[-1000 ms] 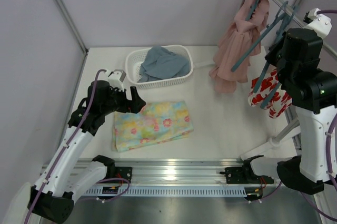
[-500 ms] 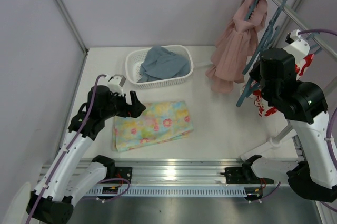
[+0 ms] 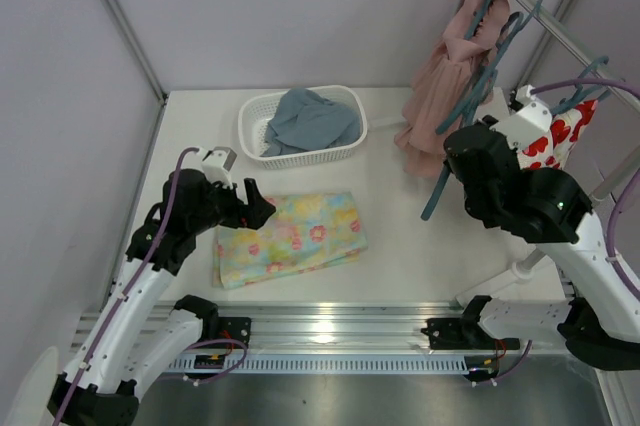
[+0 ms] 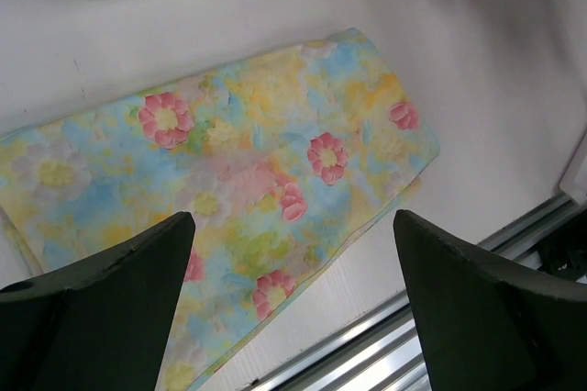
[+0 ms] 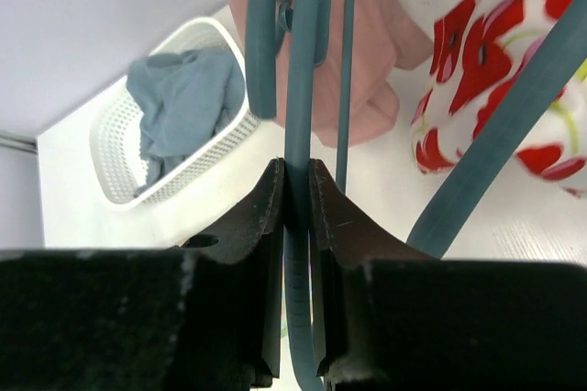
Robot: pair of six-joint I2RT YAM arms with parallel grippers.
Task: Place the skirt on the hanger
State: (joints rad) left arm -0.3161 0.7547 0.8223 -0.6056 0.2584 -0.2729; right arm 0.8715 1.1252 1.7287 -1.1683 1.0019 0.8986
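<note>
The pastel floral skirt (image 3: 290, 237) lies folded flat on the white table, also filling the left wrist view (image 4: 229, 171). My left gripper (image 3: 255, 208) hovers open at the skirt's upper left corner, nothing between its fingers (image 4: 101, 290). My right gripper (image 3: 452, 161) is shut on a teal-blue hanger (image 3: 440, 186), held in the air off the rail, right of the skirt. In the right wrist view the hanger's bar (image 5: 300, 88) runs straight up from between the pinched jaws of the right gripper (image 5: 297, 191).
A white basket (image 3: 348, 143) with a grey-blue cloth (image 3: 310, 118) stands behind the skirt. A dusty-pink garment (image 3: 440, 96) and a white one with red flowers (image 3: 550, 141) hang on the rail (image 3: 540, 16) at the right, with more hangers. A metal rail (image 3: 330, 326) edges the table's front.
My right arm has swung down and to the left, carrying the hanger away from the rail toward the table. My left gripper has shifted slightly nearer, staying open over the skirt's corner.
</note>
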